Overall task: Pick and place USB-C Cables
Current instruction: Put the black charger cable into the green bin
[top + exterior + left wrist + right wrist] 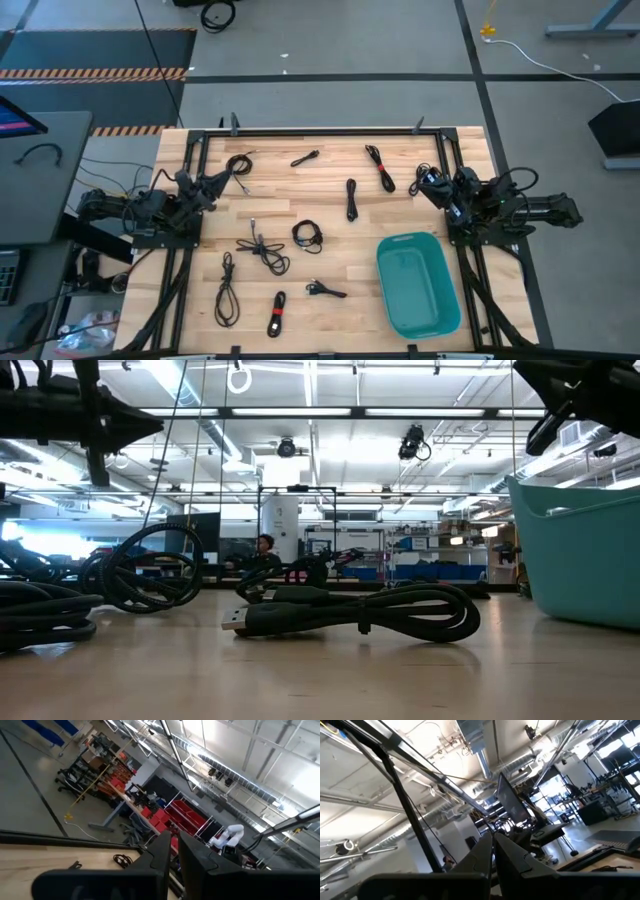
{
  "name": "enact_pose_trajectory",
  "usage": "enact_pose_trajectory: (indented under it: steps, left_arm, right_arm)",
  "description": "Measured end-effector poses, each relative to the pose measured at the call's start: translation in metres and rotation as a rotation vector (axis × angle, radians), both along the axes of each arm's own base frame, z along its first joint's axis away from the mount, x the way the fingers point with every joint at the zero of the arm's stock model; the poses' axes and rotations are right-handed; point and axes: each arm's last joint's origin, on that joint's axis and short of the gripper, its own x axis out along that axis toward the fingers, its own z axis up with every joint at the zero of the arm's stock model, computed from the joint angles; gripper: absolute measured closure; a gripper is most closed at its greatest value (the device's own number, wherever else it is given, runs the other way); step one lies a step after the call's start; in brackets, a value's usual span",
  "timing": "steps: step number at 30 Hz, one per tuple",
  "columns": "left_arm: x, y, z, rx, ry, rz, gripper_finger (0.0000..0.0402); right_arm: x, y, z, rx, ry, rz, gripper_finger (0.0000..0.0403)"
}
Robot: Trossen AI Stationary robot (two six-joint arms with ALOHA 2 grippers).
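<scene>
Short thin black USB-C cable bundles [307, 235] scattered loose over pale wooden slatted table [330, 300]; none in teal plastic oblong tub [417, 284].

Bundles spread from 11 to 7 o'clock across table centre, one with red band [276, 315] at 7 o'clock. Tub at 4 o'clock. Left gripper [222, 179] parked at 9 o'clock edge, fingers clenched on nothing. Right gripper [427, 184] parked at 3 o'clock edge, fingers likewise pressed together, clear of cables.

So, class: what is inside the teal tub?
The tub looks empty in the high view: only its bare teal floor shows, no cable inside. In the low view its wall hides the inside.
</scene>
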Motion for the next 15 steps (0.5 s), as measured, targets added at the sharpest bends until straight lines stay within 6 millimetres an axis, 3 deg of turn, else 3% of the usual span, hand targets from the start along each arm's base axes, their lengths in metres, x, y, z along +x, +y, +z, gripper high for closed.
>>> enact_pose_trajectory:
  steps: [9,15]
  left_arm:
    - [0.002,-0.003,0.001,0.064,0.005,-0.109,0.0361]
    - [0.0,-0.005,0.009,0.152,-0.05,-0.164,0.0361]
  right_arm:
    - [-0.001,-0.001,0.002,0.028,-0.027,-0.009,0.0378]
    - [-0.013,0.001,0.027,-0.036,-0.186,0.005,0.0378]
